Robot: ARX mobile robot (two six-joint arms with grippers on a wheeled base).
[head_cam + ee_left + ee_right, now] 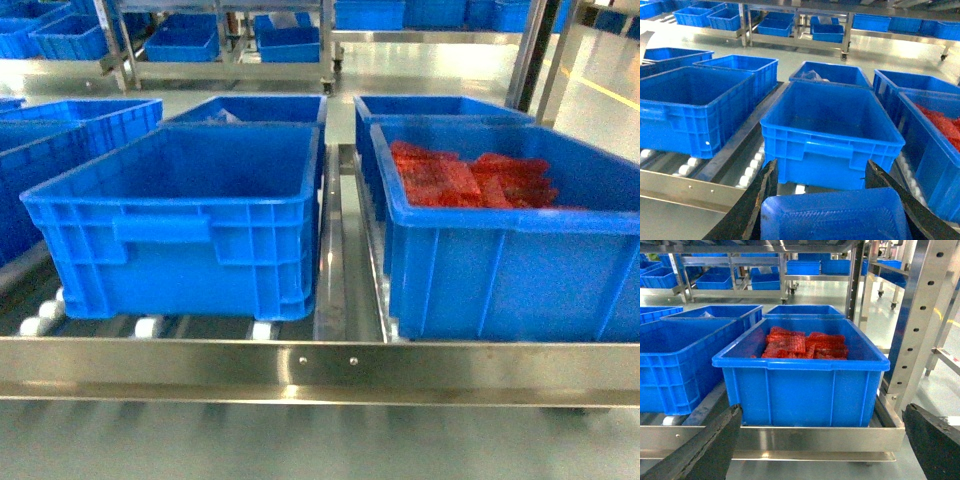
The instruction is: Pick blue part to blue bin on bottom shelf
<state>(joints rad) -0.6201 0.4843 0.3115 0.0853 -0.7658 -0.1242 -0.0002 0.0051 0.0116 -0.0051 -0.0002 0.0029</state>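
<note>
The blue part [832, 215] is held between the fingers of the left end effector [832, 212] at the bottom of the left wrist frame; the blue bin [185, 215] is seen centre-left on the bottom shelf [320, 365]; the right end effector [820, 450] is spread wide, holding nothing.

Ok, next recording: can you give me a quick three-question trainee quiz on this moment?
1. True or false: the blue part already lies inside the blue bin on the bottom shelf.
2. What does the neighbouring crate hold? A) red packets B) white bottles C) nothing
3. Fill in: the blue part sits between the fingers of the ___ tool.

Key:
1. False. The bin looks empty.
2. A.
3. Left. The left tool is closed on the part. The right tool is open and holds nothing.
</note>
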